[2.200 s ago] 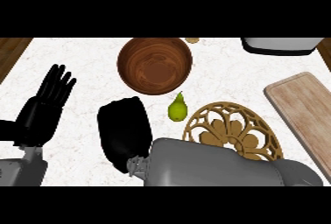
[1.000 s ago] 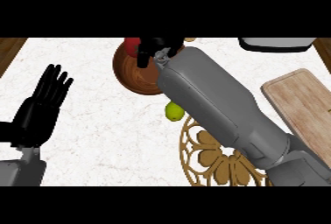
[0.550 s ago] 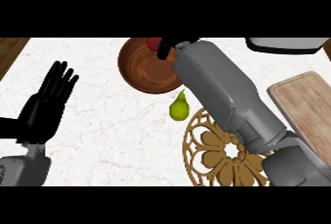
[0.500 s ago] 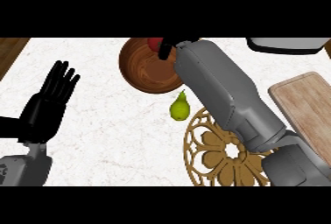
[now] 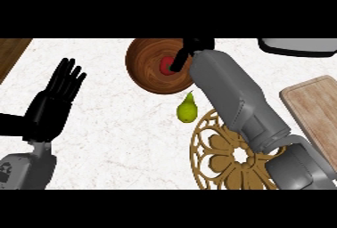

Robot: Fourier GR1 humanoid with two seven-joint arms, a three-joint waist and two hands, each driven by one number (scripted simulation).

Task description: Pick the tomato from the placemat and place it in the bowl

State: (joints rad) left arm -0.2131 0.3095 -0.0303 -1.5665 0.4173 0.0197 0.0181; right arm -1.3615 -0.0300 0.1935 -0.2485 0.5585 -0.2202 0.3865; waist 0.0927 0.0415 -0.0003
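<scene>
Red and round, the tomato (image 5: 168, 67) is lying inside the dark wooden bowl (image 5: 148, 67) as the right hand (image 5: 191, 49) is hanging over the rim, one finger (image 5: 178, 62) pointing down at the fruit without curling round it. Nearby, a green pear (image 5: 187, 109) is sitting beside the carved placemat (image 5: 227, 156), and the left hand (image 5: 52, 104) is resting open, fingers up, at the left

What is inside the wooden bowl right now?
A red tomato sits inside the bowl, near its middle. The right hand reaches over the bowl's right rim, its fingers covering part of the tomato and that rim.
</scene>
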